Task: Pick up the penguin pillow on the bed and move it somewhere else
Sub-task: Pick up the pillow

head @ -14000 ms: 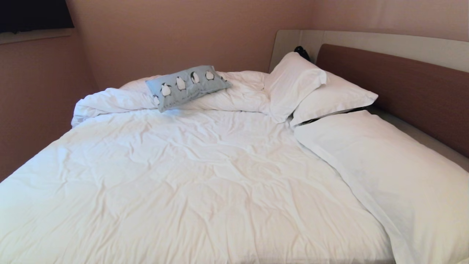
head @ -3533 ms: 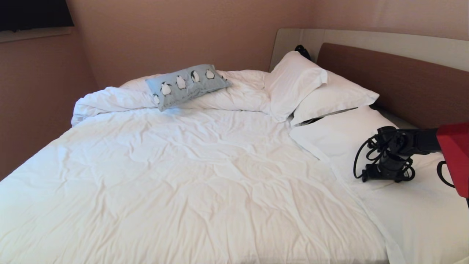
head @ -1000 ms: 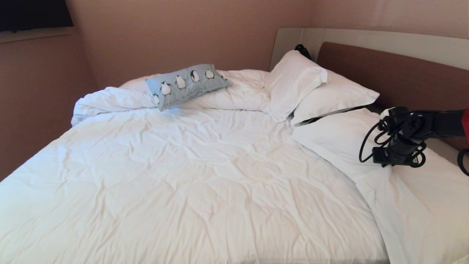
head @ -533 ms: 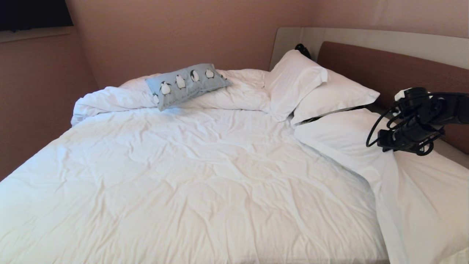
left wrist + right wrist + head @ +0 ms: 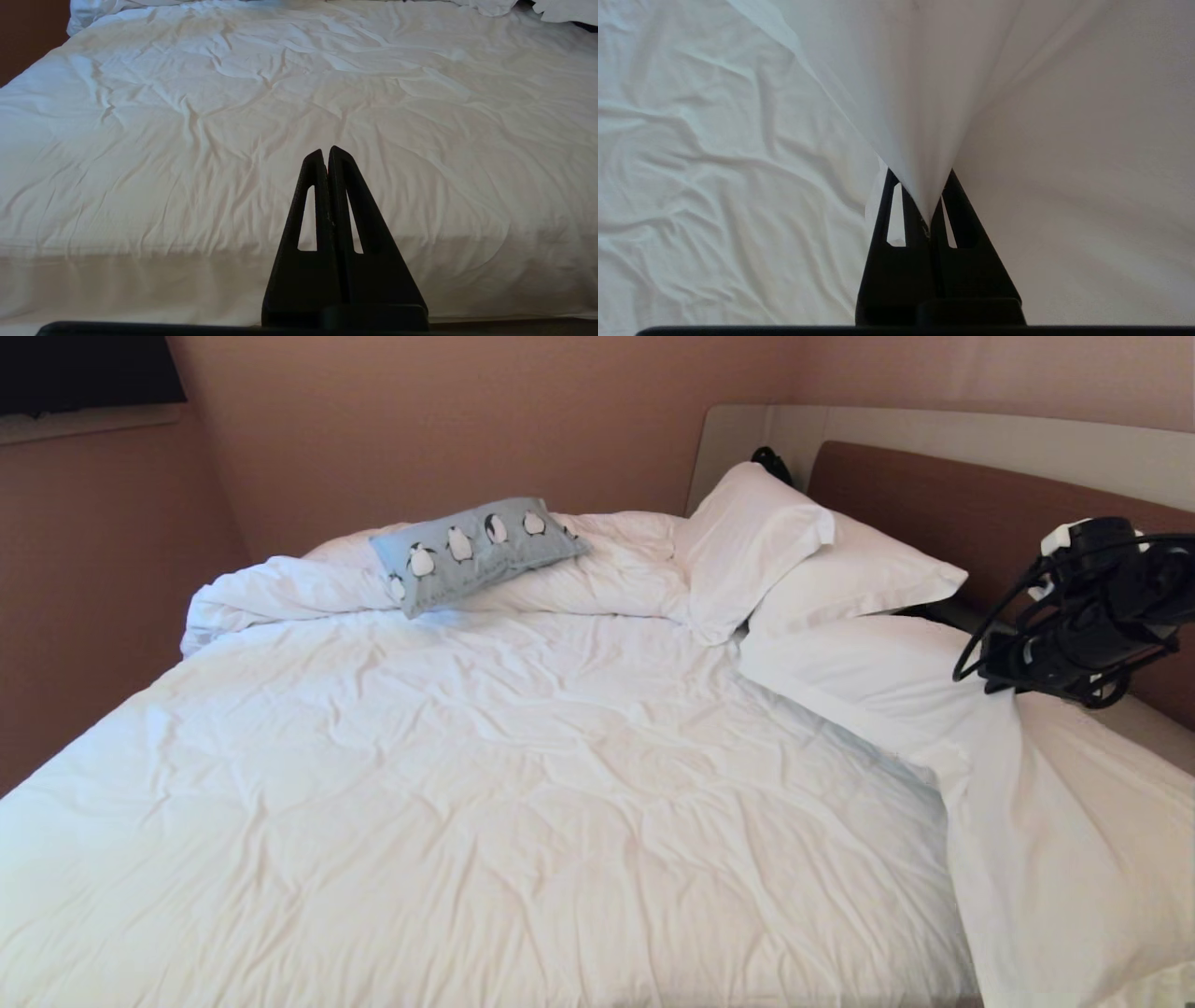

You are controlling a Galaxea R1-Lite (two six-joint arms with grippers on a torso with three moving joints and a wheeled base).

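Right wrist view — right tool (image 5: 924,205) pinching white pillow (image 5: 1055,821) fabric | penguin pillow (image 5: 476,553) untouched | left tool (image 5: 327,156) closed

Right gripper (image 5: 927,212) on the black cabled arm, raised, jaws clamped on white fabric (image 5: 924,116); left gripper (image 5: 327,156) jaws pressed together, level.

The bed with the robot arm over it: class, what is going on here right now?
The right gripper is shut on a pinch of a large white pillow by the headboard and holds it tented up off the bed. The penguin pillow lies untouched on the bunched duvet at the far side. The left gripper is shut and empty, low at the bed's near edge.
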